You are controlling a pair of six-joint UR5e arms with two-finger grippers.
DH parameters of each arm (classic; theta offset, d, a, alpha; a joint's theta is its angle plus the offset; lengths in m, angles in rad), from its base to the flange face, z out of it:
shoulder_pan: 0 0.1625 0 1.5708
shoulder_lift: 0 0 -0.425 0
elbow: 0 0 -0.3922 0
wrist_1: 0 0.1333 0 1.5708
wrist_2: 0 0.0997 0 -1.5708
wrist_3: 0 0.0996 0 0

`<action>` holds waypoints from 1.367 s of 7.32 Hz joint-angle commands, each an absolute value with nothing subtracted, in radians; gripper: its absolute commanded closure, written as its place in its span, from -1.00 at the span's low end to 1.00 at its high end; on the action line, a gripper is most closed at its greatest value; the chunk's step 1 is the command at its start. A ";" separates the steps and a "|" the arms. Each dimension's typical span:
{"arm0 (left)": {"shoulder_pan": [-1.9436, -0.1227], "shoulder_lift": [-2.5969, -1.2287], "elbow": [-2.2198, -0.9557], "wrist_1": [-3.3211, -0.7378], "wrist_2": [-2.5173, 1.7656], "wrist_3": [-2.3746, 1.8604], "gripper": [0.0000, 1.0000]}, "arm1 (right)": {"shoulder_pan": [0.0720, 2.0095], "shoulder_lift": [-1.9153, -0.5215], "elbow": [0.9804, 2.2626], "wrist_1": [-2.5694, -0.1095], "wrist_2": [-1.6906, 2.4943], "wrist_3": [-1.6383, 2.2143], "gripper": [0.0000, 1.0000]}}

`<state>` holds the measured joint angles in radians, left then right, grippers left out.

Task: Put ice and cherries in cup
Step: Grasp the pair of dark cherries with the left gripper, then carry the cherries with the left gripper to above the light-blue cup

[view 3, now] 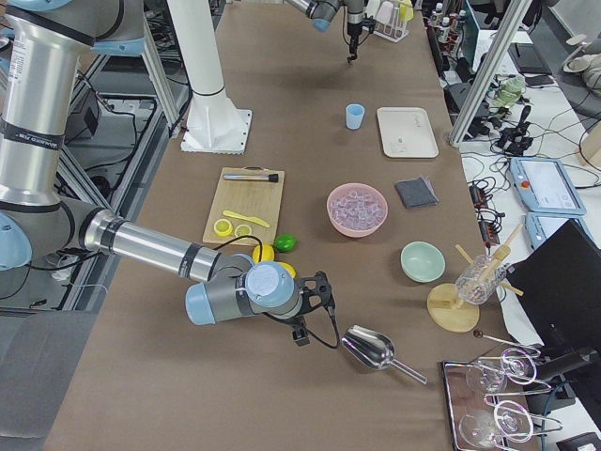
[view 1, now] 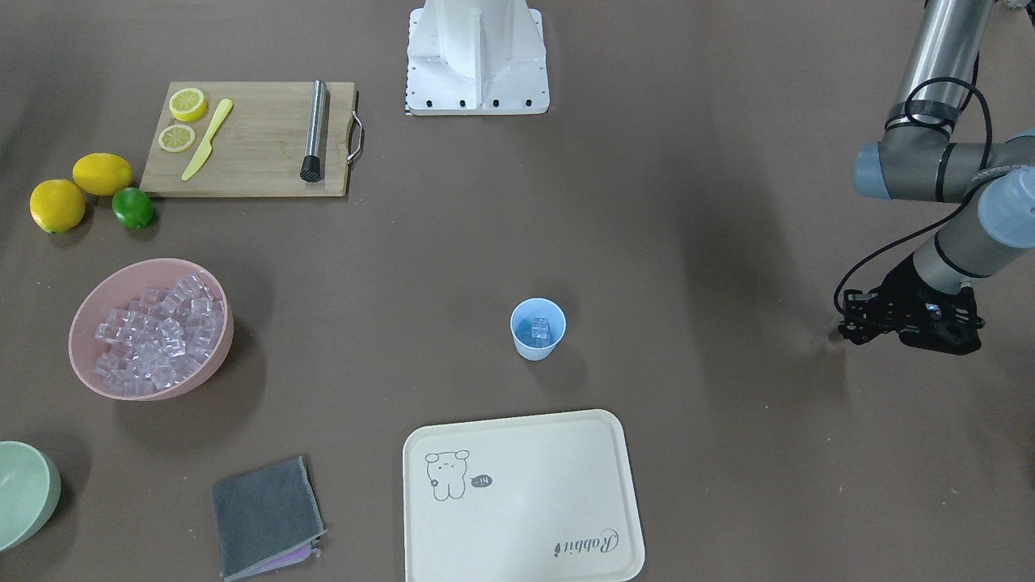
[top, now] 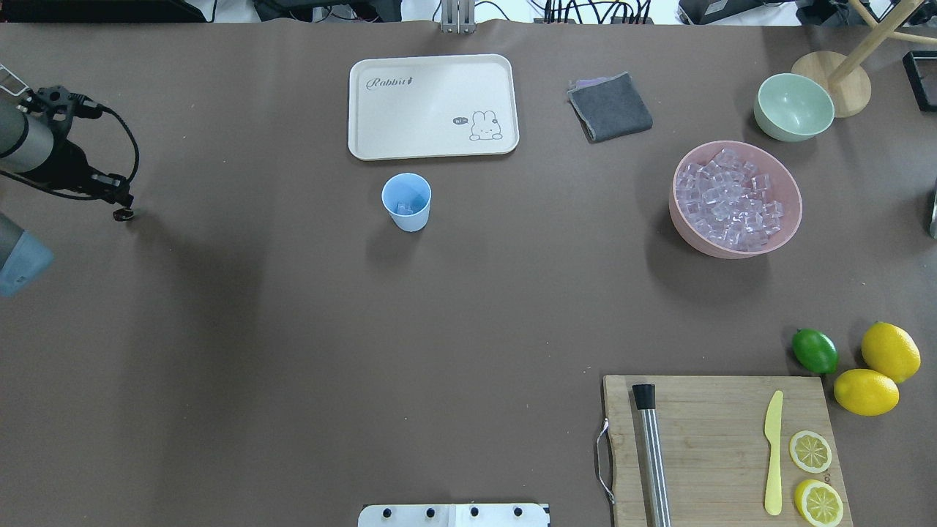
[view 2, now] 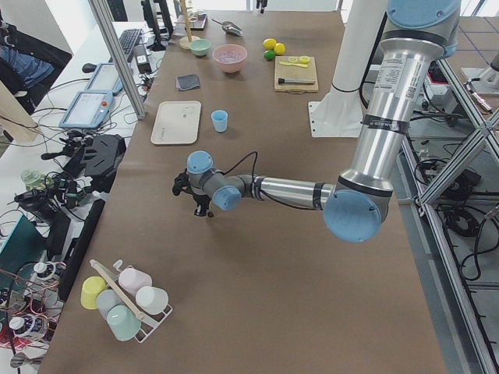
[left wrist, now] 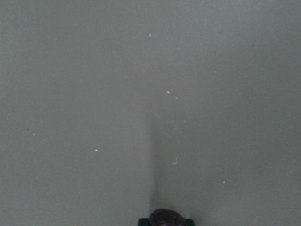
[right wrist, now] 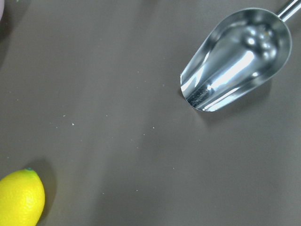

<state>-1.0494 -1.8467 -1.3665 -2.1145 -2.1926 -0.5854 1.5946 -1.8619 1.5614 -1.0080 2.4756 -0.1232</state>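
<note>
At the overhead view's upper left edge, the left gripper looked clenched on the dark cherries, with the cup, ice already inside, well apart to its right at upper centre, and the right gripper, wide open and empty, farther off still.

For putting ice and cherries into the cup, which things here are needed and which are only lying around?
Needed: cup, ice in the pink bowl, cherries apparently held by the left end effector, probably the metal scoop.

Lying about: tray, cloth, green bowl, cutting board, knife, metal rod, lemons, lemon slices, lime.
</note>
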 commanded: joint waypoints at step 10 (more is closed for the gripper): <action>-0.852 -2.348 -1.454 -1.715 -2.002 -1.402 0.31 | 1.457 -1.520 1.611 -1.611 2.290 -0.025 -0.99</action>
<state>-0.8815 -2.3201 -1.4518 -1.7319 -2.0389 -1.3583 1.4576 -1.5169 1.6163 -1.6029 2.2563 -0.0295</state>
